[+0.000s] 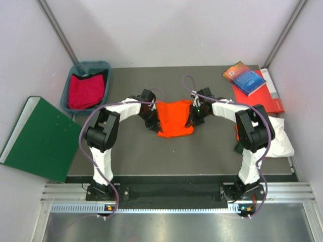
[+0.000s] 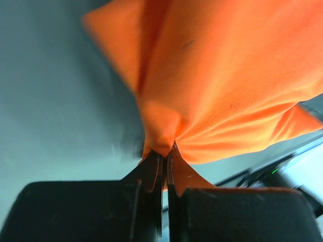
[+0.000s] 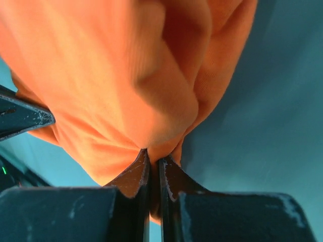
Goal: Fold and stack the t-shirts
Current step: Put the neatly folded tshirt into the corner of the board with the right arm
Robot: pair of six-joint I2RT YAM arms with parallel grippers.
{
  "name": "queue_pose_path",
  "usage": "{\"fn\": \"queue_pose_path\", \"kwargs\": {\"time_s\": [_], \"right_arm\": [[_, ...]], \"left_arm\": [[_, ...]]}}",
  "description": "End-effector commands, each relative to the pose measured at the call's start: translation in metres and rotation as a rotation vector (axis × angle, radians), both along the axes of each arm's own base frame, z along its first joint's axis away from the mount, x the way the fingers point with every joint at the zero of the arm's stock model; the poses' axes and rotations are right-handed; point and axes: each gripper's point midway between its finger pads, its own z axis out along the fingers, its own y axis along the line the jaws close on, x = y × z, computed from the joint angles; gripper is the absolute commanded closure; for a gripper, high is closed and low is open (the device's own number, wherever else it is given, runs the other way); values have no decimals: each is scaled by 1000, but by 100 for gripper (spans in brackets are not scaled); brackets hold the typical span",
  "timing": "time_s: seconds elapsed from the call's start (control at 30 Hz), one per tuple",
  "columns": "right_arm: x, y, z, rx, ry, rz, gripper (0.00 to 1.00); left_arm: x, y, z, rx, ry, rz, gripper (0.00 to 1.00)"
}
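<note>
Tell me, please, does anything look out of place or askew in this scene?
The green board lies askew at the left, mostly off the table. The blue book sits crooked on the red book at the far right corner. The orange t-shirt, pinched by the left gripper and right gripper, is bunched, as expected mid-fold.

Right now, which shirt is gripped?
The orange t-shirt, pinched by the left gripper and right gripper; the red shirt lies in the blue bin.

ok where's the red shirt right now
In the top view the red shirt lies inside the blue bin at the table's far left corner, just beyond the green board.
</note>
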Motion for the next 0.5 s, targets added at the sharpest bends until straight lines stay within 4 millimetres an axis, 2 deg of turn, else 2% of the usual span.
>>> {"fn": "queue_pose_path", "kwargs": {"time_s": [0.0,0.03,0.1,0.2,0.23,0.27,0.3,0.33,0.37,0.43,0.47], "right_arm": [[-95,-38,-19,-178,216,89,100],[-101,-38,-20,-180,226,92,100],[-112,-38,-19,-182,226,104,100],[-115,-37,-15,-195,220,110,100],[-113,-38,-12,-204,211,113,95],[-109,-38,-3,-204,181,111,81],[-102,-42,6,-231,145,103,71],[-95,-42,25,-229,78,95,61],[-88,-46,36,-244,33,85,35],[-68,-63,67,-334,-91,44,9],[-61,-71,89,-361,-166,16,1]], "left_arm": [[-78,19,4,133,130,-81,100],[-88,19,3,153,144,-97,100],[-88,24,5,192,133,-99,100],[-82,31,9,241,113,-98,98],[-80,33,12,254,103,-100,76],[-79,35,20,265,100,-102,61],[-73,39,28,293,58,-96,42],[-71,43,35,315,40,-94,16],[-66,46,47,339,7,-87,2],[-58,54,69,370,-77,-78,1],[-55,55,77,373,-104,-73,1]]}}
